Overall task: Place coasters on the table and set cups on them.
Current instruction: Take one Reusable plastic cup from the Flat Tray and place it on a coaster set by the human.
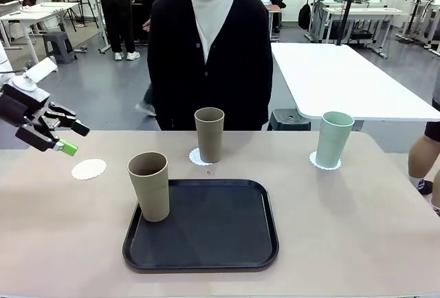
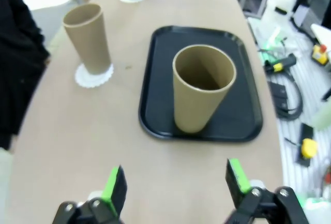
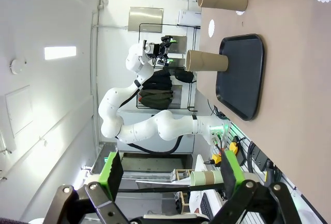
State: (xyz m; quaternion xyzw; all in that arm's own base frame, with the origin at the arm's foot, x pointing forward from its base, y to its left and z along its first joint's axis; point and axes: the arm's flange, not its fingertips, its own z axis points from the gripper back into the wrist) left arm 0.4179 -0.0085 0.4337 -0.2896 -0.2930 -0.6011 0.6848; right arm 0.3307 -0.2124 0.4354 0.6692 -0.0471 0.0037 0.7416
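With the mint cup [image 1: 333, 140] and one tan cup [image 1: 209, 134] standing on coasters [image 1: 196, 157] across the worktop [image 1: 344, 229], the left fingers [image 1: 67, 148], wide and empty near the bare coaster [image 1: 89, 168], face the last cup [image 1: 149, 184] on the tray [image 1: 213, 224]; right fingers [image 3: 113, 169] wide too.

Robotics lab indicated. Beige table [image 1: 344, 243] set in open hall with grey floor [image 1: 103, 91]. White work table [image 1: 344, 78] seen at far right. More white benches [image 1: 357, 12] loaded with equipment ranged along far wall. Grey stool [image 1: 58, 45] placed far left by white desks [image 1: 27, 16]. White jointed robot arm [image 3: 155, 125] seen against plain white walls in right wrist view. Black cables [image 2: 292, 97] and small yellow items [image 2: 309, 146] scattered on white ribbed surface beside table in left wrist view.
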